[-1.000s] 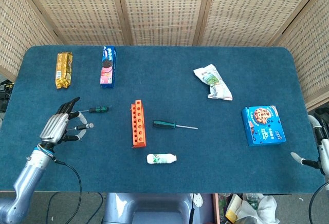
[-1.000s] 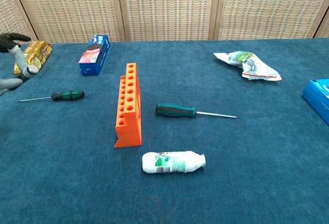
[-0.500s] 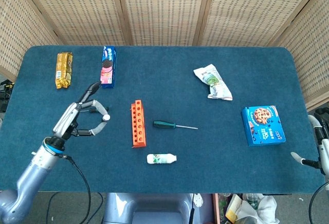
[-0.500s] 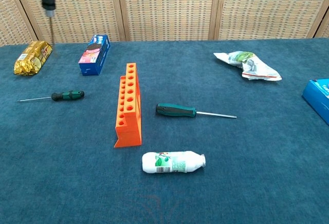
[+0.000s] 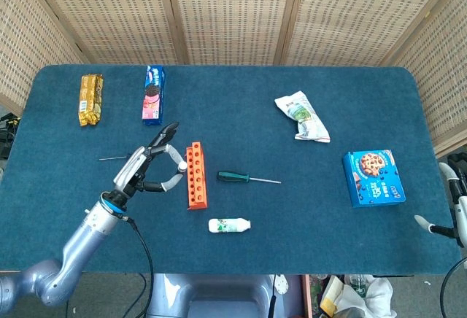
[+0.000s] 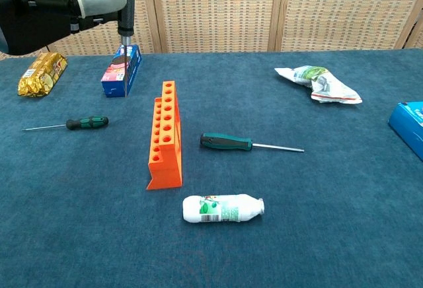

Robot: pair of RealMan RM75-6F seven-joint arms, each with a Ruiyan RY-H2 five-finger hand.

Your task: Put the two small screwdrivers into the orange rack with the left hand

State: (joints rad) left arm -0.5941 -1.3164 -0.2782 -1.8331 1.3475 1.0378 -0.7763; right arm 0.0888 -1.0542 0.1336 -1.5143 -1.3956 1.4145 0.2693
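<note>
Nearby, large screwdriver [image 6: 228, 143] flanks orange rack [image 6: 166, 137].

Left of rack: we see bare cloth beside the orange rack [image 6: 166, 135], save one small screwdriver [image 6: 73, 123].
Right of rack: large screwdriver [image 6: 243, 144] and bottle [image 6: 223, 208] lie near.

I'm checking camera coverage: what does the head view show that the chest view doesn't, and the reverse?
Only the head view shows the whole blue cookie box and the right hand at the table edge. Only the chest view shows the screwdriver upright in the left hand, tip down. Both show the orange rack, the large screwdriver and the bottle.
</note>
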